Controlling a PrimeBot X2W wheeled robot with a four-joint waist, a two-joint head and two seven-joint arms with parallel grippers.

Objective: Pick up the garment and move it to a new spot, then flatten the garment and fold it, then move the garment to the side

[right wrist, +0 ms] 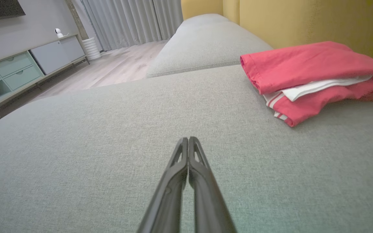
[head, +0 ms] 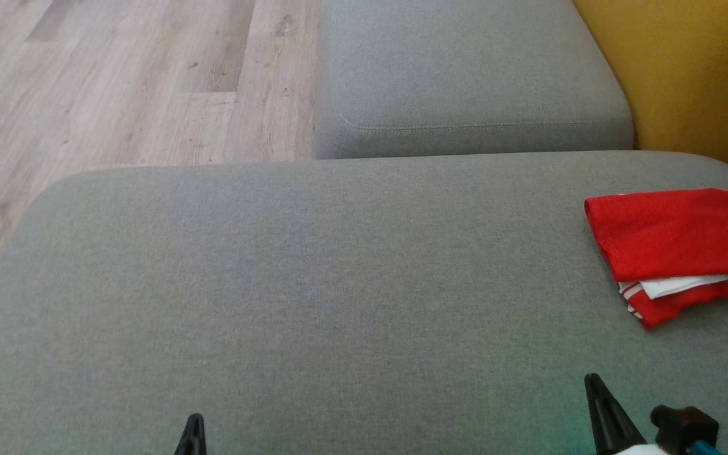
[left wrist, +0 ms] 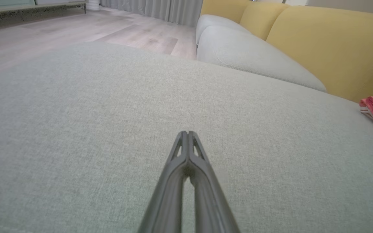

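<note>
Garment (head: 673,237): red, with white stripes and a white inner layer showing at its lower edge. It lies folded into a rough rectangle at the right edge of the head view, a little below mid-height, flat on the large grey seat cushion (head: 339,284). The lower layer sticks out past the upper one at the near edge, and the folded edge faces the left of the frame. In the right wrist view it sits upper right, close to the yellow backrest (head: 699,76). I cannot tell whether cloth and backrest touch.

Left gripper (left wrist: 188,132): fingers pressed together, tips meeting, closed on themselves. In the head view its tip pokes up at the bottom edge, left of centre, over bare cushion fabric. It is well apart from the garment, which in the left wrist view is a sliver at the far right edge.

Right gripper (right wrist: 188,138): fingers together along their length, tips touching, gripping no cloth. In the head view it is at the lower right, below the garment and apart from it, with grey fabric between.

Surroundings: a second grey cushion (head: 465,76) at upper centre butts against the large one. Pale wooden floor (head: 117,82) is upper left. In the right wrist view, grey curtains (right wrist: 131,22) are at top centre and a low cabinet (right wrist: 21,68) with drawers at upper left.
</note>
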